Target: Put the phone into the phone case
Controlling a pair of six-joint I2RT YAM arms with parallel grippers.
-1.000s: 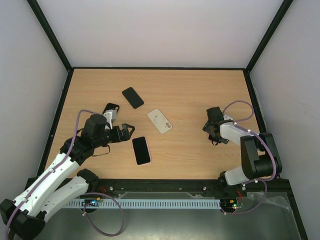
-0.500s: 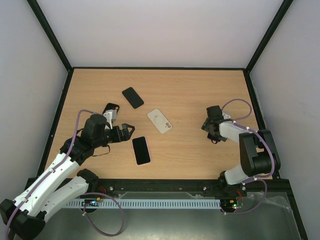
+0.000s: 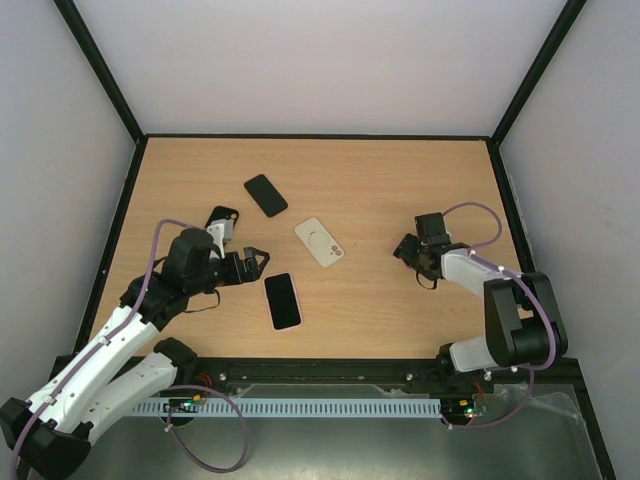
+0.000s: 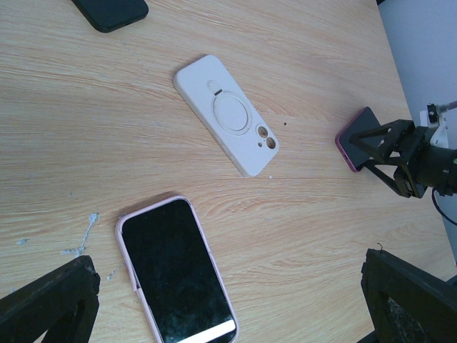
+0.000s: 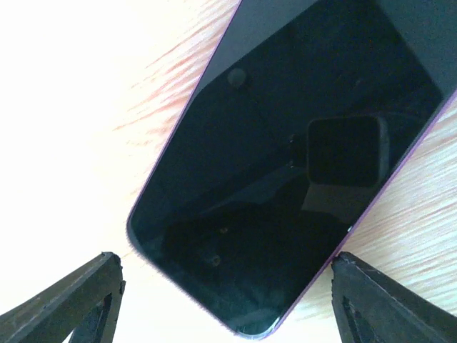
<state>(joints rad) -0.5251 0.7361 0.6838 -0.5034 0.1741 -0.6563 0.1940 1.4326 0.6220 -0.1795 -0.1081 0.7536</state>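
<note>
"On the right side of the wood-grain table (image 3: 400, 180), what lies at the right gripper (image 3: 408, 250)?" the desk editor asks.

"A purple phone (image 5: 285, 164), flat, with glossy black glass, a thin purple rim and rounded corners," the photographer says. "The right wrist view shows the fingers apart, one on either side of its near end, the right one against the rim, the left one clear of it."

"And the case?"

"The white case (image 3: 319, 241) lies back-up at mid-table, matte, with a raised ring and two lens holes, well apart from the purple phone. The left gripper (image 3: 256, 262) stands spread wide and holds nothing. Just beside it a pink phone (image 3: 283, 300) lies screen-up."

"Room to move?"

"Bare wood runs between the white case and the purple phone, and across the far half. A black phone (image 3: 266, 194) lies beyond the white case, and a black slab (image 3: 222, 216) sits close by the left arm. Black rails (image 3: 510, 200) edge the table."

"What does one camera catch that another misses?"

"Only the left wrist view shows pale scuffs (image 4: 80, 234) by the pink phone. Only the overhead shows the black slab."
</note>
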